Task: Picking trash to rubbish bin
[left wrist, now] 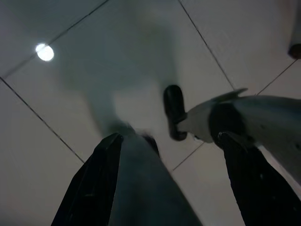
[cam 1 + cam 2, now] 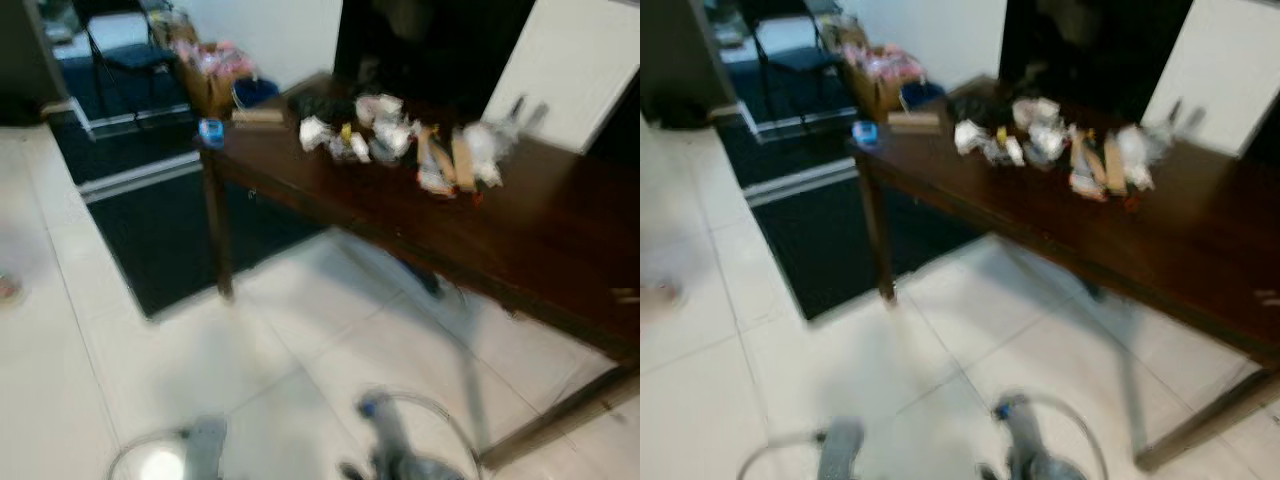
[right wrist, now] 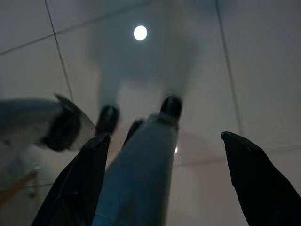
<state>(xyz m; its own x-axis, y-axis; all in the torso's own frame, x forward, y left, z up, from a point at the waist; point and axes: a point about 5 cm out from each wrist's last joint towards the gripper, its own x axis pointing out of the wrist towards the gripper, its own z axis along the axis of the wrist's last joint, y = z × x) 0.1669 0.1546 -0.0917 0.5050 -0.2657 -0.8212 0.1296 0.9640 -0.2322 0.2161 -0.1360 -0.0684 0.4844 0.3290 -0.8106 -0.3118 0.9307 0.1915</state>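
Head views, L to R: dark mat (image 2: 170, 250) on pale tiled floor (image 2: 60, 330) at 9 o'clock; chair (image 2: 125, 50) and a cardboard box of pink stuff (image 2: 215, 70) at 11; dark wooden table (image 2: 560, 240) running from 12 to 3 o'clock. Small blue object (image 2: 211, 130) sits on the table's near-left corner; the trash (image 2: 400, 135), a loose row of crumpled white wrappers and tan packets, lies along the far edge at 12–1 o'clock, blurred, pieces touching or just beside each other. Judged light, soft, crushable, likely slick film: pinch each piece at a raised crumple or packet edge, not flat from above. A small blue bucket, likely the bin, stands beside the box of pink stuff. Both arms hang low at 6 o'clock. Left gripper (image 1: 167, 179) in left wrist view: fingers spread wide, nothing between, floor tiles and robot's feet beyond. Right gripper (image 3: 176, 181) in right wrist view: likewise wide apart, empty, aimed at floor. Wrist views give finger spacing, which the head views blur; head views give table and trash.
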